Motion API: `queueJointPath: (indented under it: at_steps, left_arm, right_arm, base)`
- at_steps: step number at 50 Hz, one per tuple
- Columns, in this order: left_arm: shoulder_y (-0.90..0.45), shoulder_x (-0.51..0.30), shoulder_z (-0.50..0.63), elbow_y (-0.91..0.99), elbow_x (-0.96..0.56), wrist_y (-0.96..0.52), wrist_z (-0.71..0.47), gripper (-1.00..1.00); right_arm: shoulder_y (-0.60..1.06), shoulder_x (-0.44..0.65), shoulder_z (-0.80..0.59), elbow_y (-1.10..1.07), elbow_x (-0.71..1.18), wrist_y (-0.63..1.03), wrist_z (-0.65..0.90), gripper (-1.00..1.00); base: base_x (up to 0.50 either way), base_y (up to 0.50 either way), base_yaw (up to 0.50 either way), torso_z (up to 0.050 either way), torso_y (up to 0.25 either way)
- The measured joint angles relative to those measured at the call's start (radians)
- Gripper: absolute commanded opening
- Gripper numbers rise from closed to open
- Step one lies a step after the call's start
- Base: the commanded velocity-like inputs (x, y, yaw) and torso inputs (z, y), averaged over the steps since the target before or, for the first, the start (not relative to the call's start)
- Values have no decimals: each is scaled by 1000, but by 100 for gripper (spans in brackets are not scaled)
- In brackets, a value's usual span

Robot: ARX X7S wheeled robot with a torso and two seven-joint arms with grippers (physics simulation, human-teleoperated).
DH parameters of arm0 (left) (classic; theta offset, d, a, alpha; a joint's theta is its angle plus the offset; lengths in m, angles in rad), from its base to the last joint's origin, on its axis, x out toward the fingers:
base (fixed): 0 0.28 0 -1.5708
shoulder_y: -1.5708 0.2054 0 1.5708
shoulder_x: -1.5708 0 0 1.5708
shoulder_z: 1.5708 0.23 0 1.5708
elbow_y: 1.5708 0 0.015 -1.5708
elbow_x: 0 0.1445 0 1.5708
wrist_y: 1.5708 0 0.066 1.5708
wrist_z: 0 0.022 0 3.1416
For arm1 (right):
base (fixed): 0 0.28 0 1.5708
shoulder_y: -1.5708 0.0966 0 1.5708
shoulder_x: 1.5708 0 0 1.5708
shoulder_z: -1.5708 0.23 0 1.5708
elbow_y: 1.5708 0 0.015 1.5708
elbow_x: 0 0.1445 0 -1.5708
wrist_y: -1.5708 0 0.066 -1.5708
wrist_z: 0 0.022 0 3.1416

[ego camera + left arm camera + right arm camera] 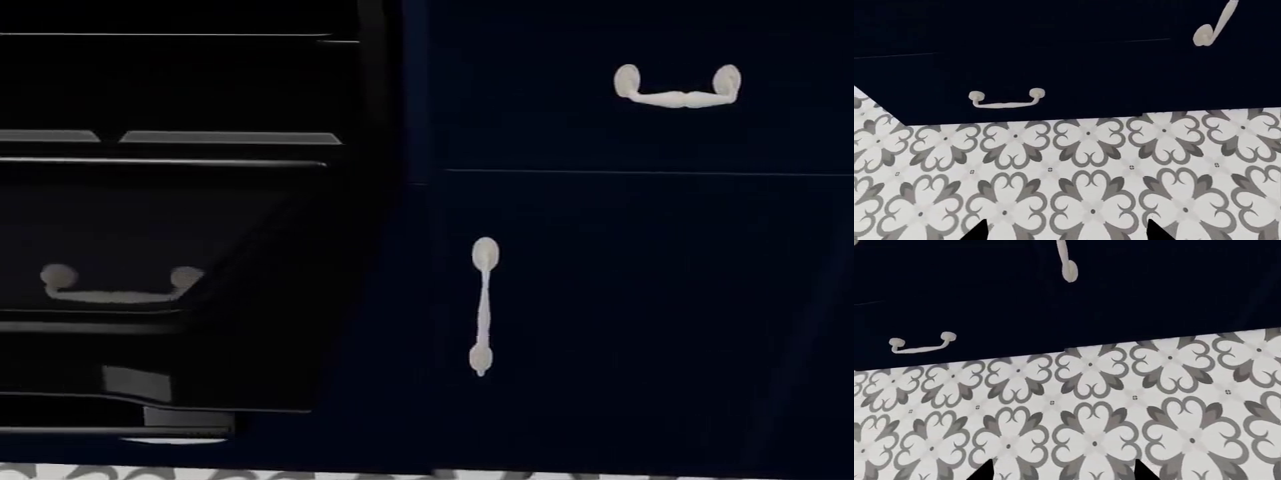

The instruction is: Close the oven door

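The oven door (160, 230) is a glossy black panel at the left of the head view. It hangs down open out of the black oven (187, 80), and a white handle is mirrored in its glass. Pale rack edges (220, 137) show inside the oven above it. Neither arm appears in the head view. My left gripper (1067, 234) is open over the patterned floor, only its black fingertips (981, 232) showing, with nothing between them. My right gripper (1063, 474) is open too, its fingertips (982, 473) wide apart above the tiles. The oven door is not in either wrist view.
Navy cabinet fronts (641, 280) fill the right of the head view, with a white drawer handle (677, 90) and a vertical handle (483, 305). Each wrist view shows navy fronts (1087, 70) with white handles (1006, 98) (922, 343) above grey-and-white floral tiles (1087, 185) (1094, 420).
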Motion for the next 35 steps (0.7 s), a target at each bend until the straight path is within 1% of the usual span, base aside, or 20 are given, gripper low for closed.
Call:
queueJointPath:
  at_steps: [35]
  left_arm:
    - [0, -3, 8, -9, -7, 13, -2, 100]
  right_arm:
    - [1, 6, -11, 0, 7, -10, 2, 100]
  base:
    - [0, 229, 0, 0, 0]
